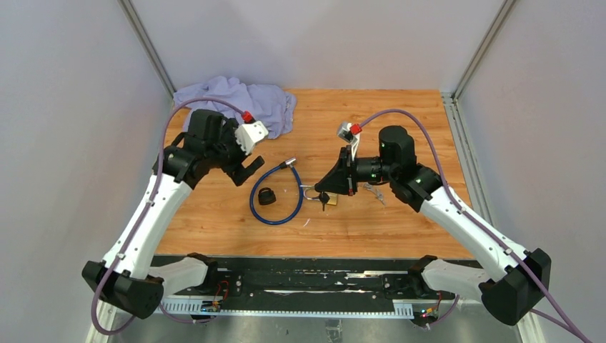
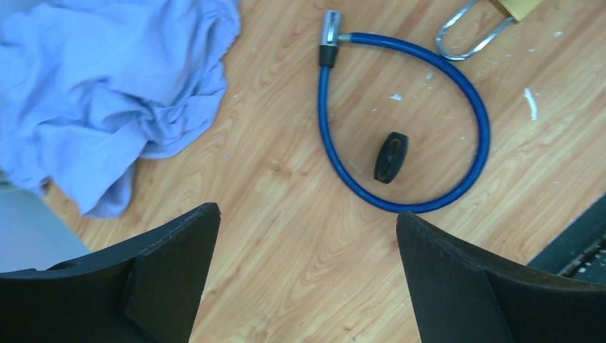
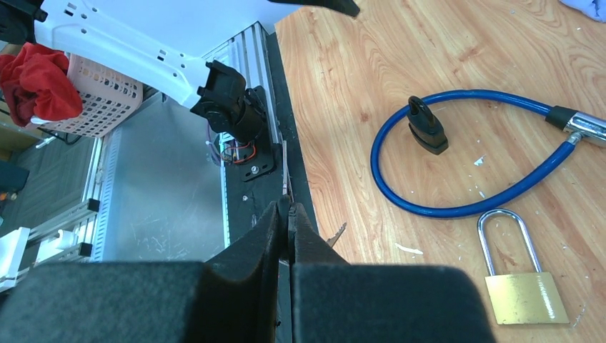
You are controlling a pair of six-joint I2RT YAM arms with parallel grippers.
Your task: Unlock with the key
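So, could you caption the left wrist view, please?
Left arm's open black fingers above a wooden table: looped blue cable lock curving around a small black object, crumpled lilac cloth beside.

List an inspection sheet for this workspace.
Surface: wood table, scuffed, white flecks.
Job's things: brass padlock flat beside blue cable lock; black lock piece inside its loop; key in right gripper.
Clutter: blue cloth, far left.
Grippers: left gripper open, empty, above table; right gripper shut, high above table.
Cables: purple cables along both arms.
Surroundings: grey walls; basket with red cloth beyond the table edge.
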